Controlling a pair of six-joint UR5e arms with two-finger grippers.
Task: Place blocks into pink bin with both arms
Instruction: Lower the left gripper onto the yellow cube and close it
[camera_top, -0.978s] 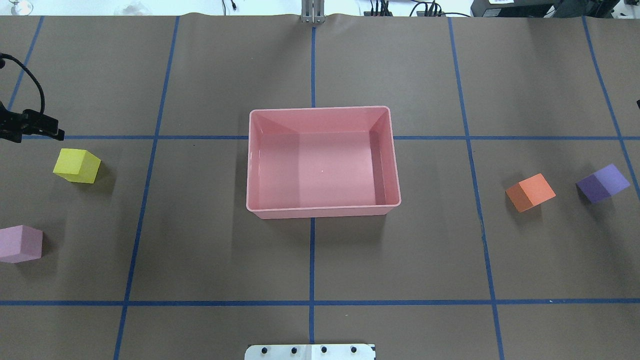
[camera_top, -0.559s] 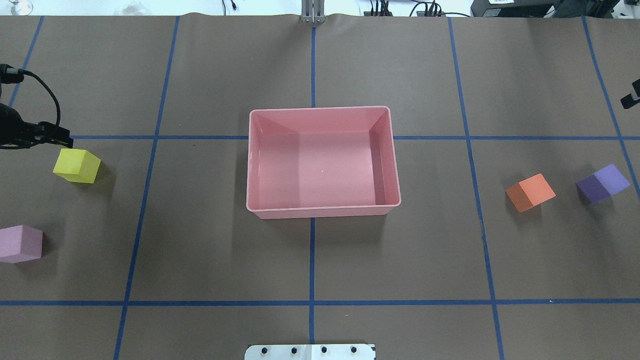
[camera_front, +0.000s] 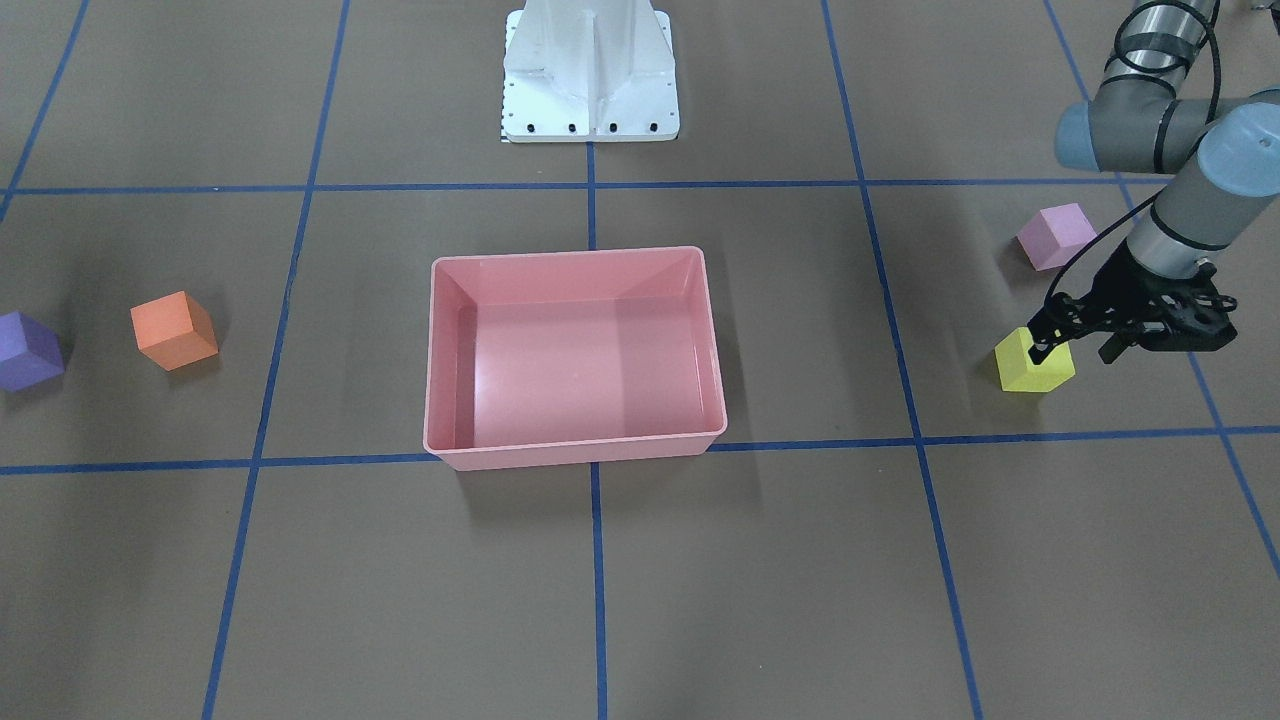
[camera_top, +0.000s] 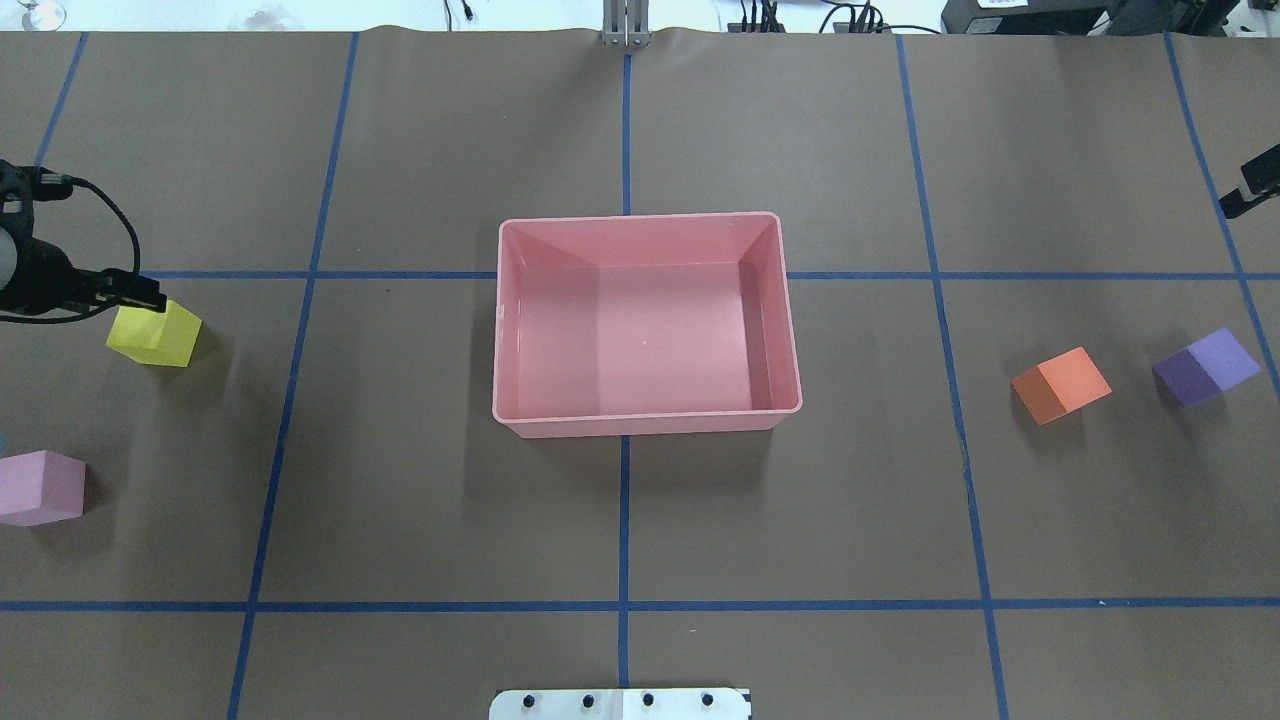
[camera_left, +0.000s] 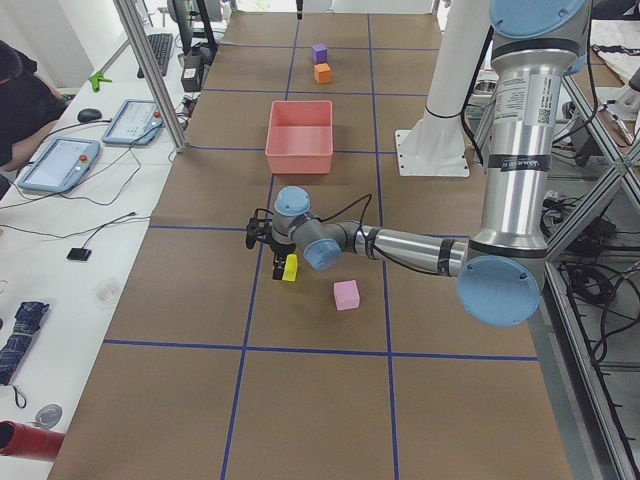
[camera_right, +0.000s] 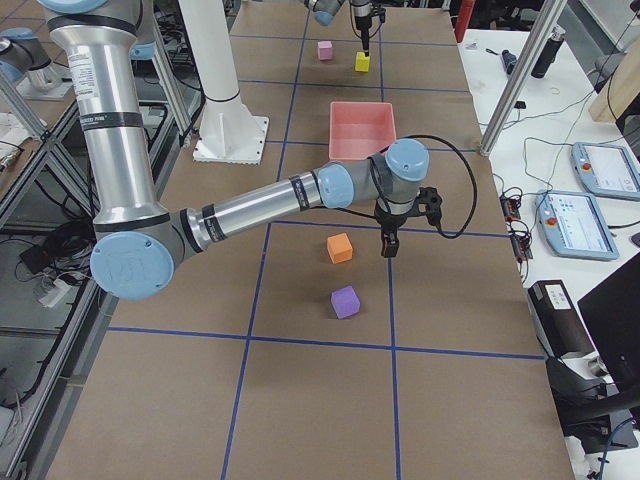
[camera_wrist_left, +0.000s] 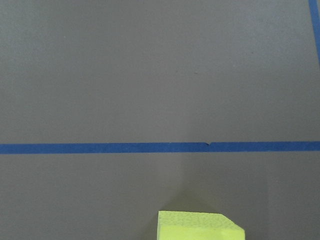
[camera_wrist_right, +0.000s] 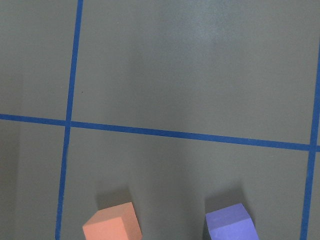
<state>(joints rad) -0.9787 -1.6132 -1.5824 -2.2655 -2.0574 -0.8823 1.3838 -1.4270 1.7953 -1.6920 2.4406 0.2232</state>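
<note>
The pink bin stands empty at the table's middle. The yellow block and the light pink block lie at the left. The orange block and the purple block lie at the right. My left gripper is open, low over the yellow block's outer far edge, one finger above the block. Only a bit of my right gripper shows at the right edge, beyond the purple block; I cannot tell its state. The right wrist view shows the orange and purple blocks below it.
Brown paper with blue tape lines covers the table. The white pedestal base stands in front of the bin on the robot's side. An operator's desk with tablets runs along the far side.
My left gripper has moved right and toward the yellow block, now over its edge. My right gripper has come further into the overhead view at the right edge. The blocks have not moved.
</note>
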